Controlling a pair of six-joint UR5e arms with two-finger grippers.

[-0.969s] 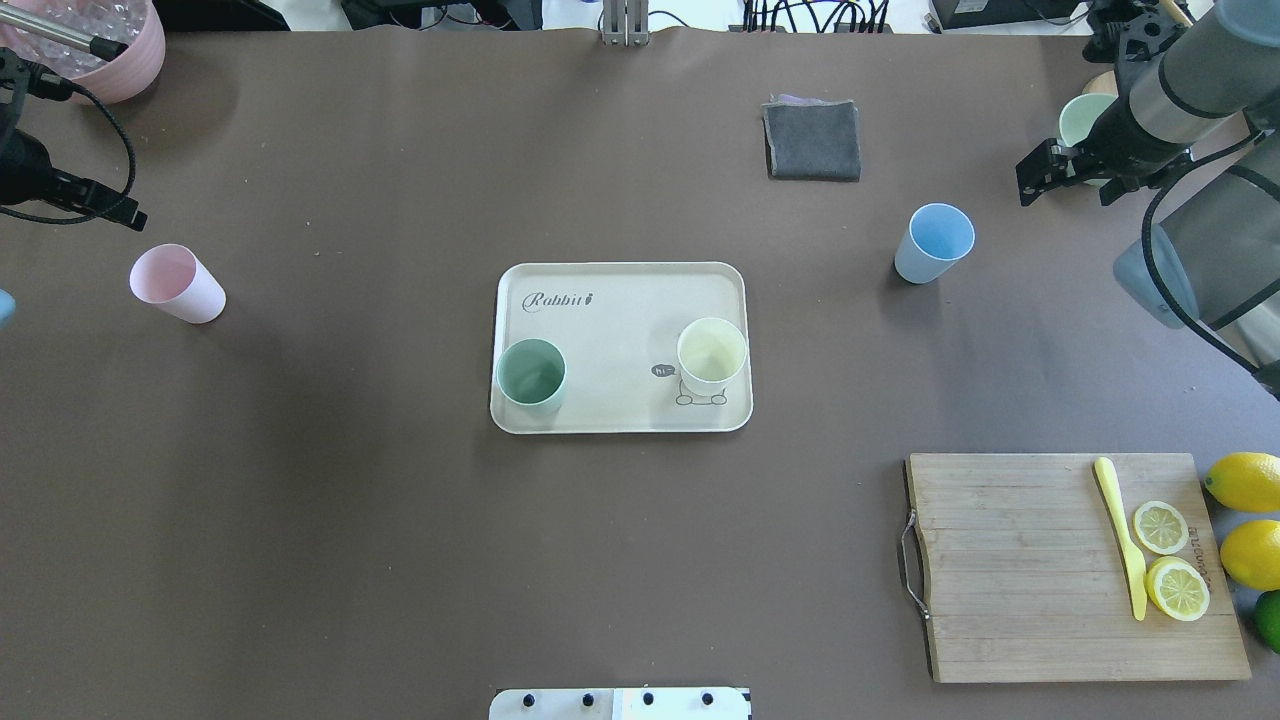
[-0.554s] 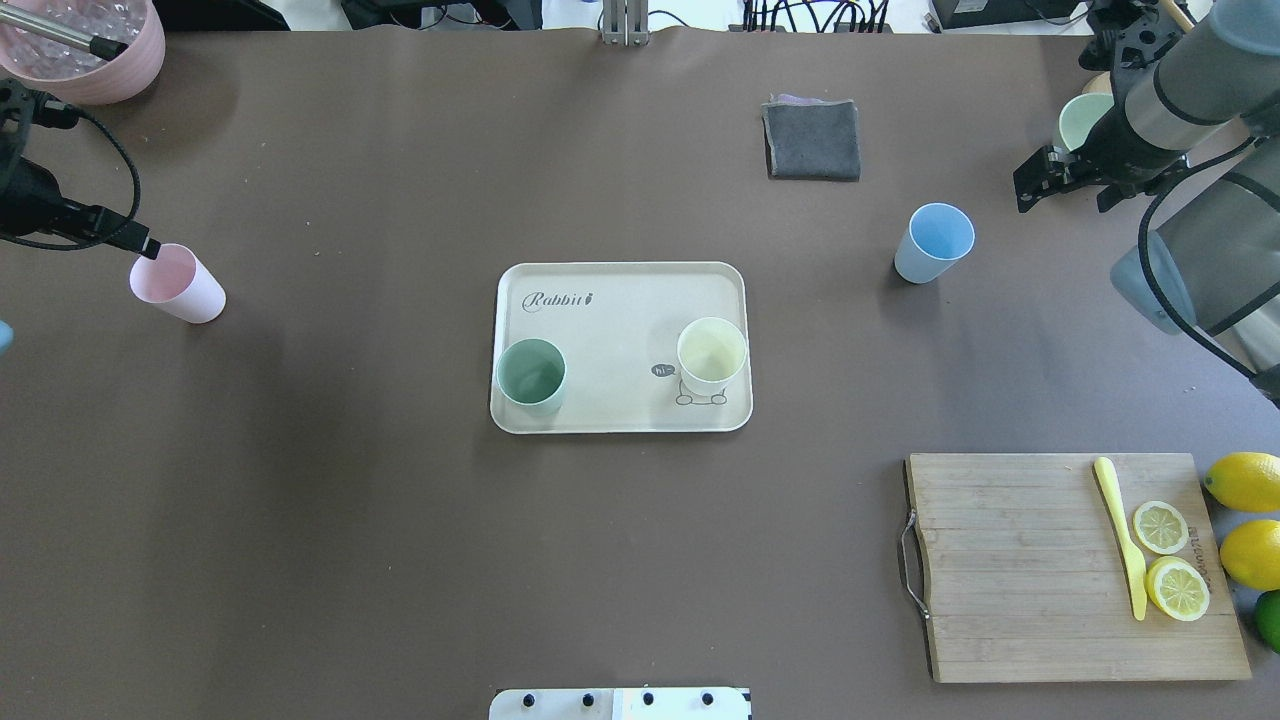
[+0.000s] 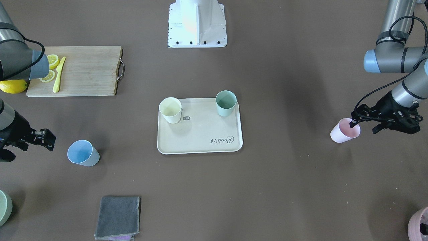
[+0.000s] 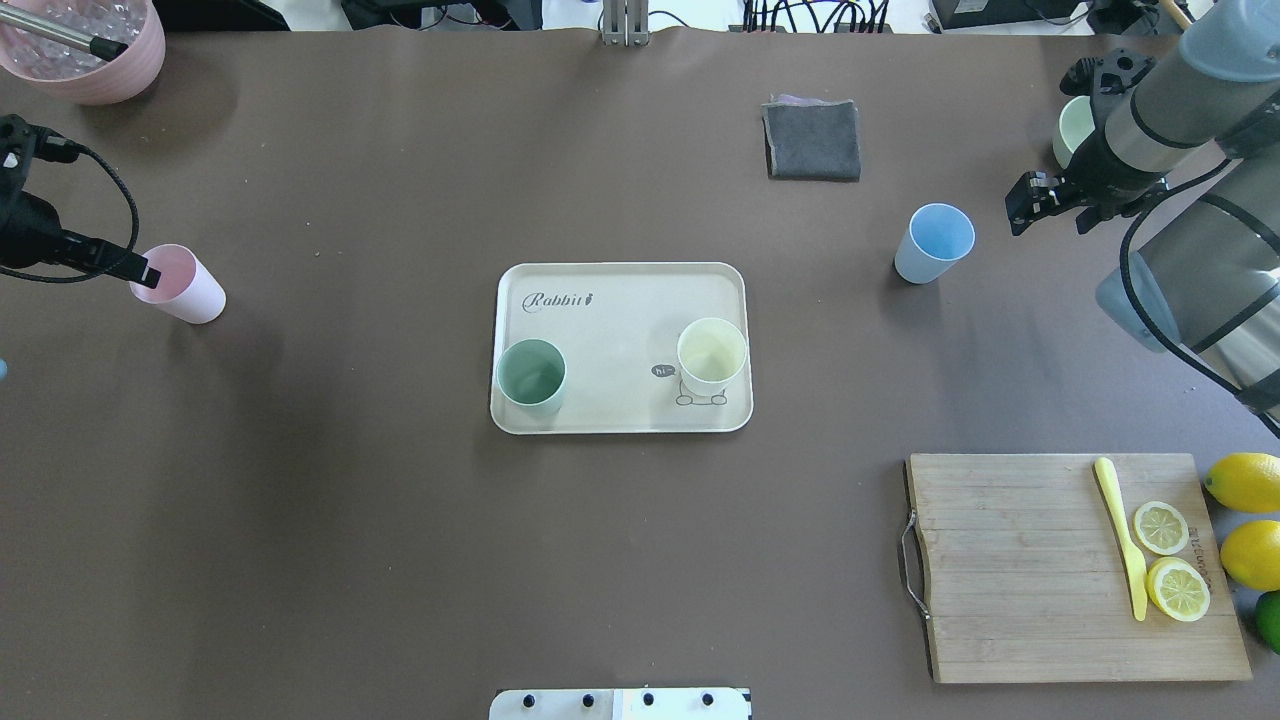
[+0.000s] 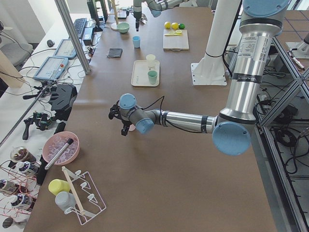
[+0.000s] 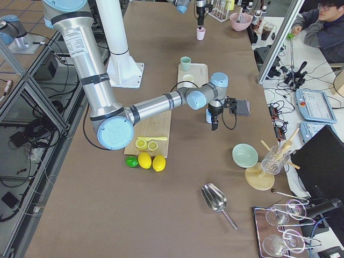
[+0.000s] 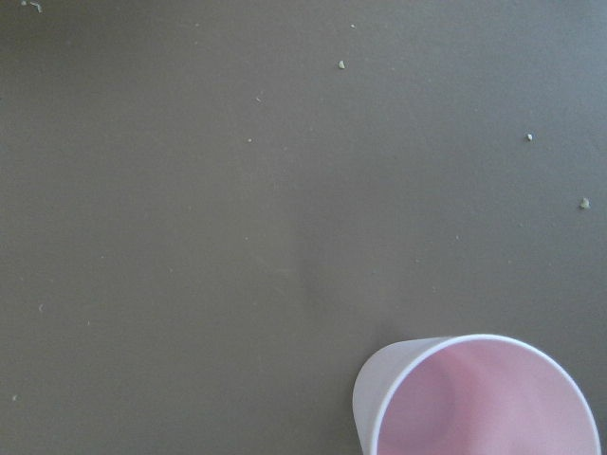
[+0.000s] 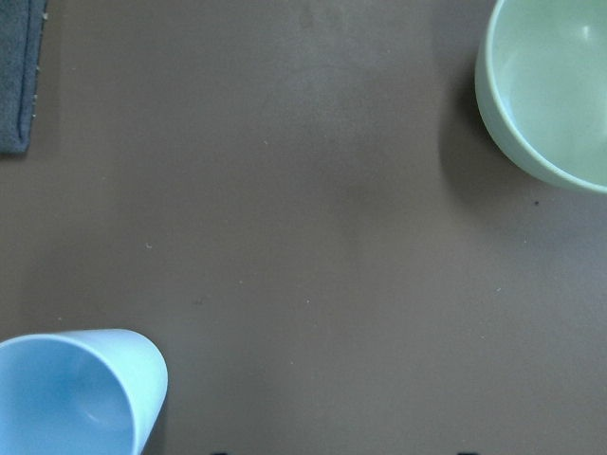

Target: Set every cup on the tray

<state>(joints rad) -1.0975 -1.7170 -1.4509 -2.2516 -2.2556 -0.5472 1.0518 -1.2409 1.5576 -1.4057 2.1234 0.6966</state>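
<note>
The cream tray (image 4: 620,310) lies mid-table and also shows in the front view (image 3: 200,139). On it stand the mint green cup (image 4: 531,375) and the pale yellow cup (image 4: 711,355). The pink cup (image 4: 177,283) stands on the table far left. My left gripper (image 3: 365,124) is open, with one fingertip (image 3: 353,124) over that cup's rim; the cup (image 7: 484,403) sits at the lower right of the left wrist view. The light blue cup (image 4: 935,242) stands on the table at the right. My right gripper (image 4: 1050,205) is open and empty, just beside it and apart from it.
A pale green bowl (image 4: 1075,125) stands behind the right gripper. A folded grey cloth (image 4: 812,140) lies at the back. A wooden cutting board (image 4: 1010,570) with lemon slices and a yellow knife lies front right, with whole lemons (image 4: 1245,480) beside it. A mauve pot (image 4: 100,60) stands back left.
My left gripper has moved to the pink cup, so that a finger now reaches its rim. My right arm has shifted a little towards the blue cup. No cup has moved.
</note>
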